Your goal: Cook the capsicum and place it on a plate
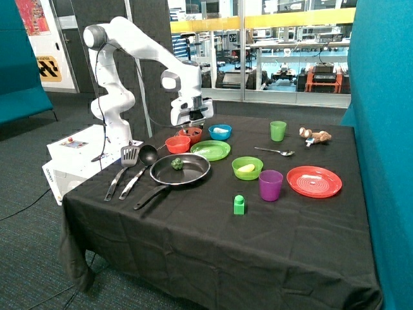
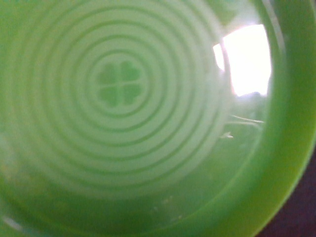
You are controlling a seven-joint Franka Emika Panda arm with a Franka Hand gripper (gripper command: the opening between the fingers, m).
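Presently the capsicum (image 1: 177, 163) is seen inside the black frying pan (image 1: 190, 173); the plate (image 1: 218, 152), at the pan's two o'clock, is bare. Whether the pincer (image 1: 192, 125), raised above the red bowls (image 1: 179, 144), is open cannot be told. The capsicum should be gripped centrally and lowered flat onto the plate's ridged middle.

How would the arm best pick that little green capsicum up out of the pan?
Probably straight from above, fingers closing across the capsicum's lumpy round body. It lies low in the black pan, whose rim blocks a sideways approach, and the handle sticks out toward the table's front edge. The gripper is over by the plate and red bowls.
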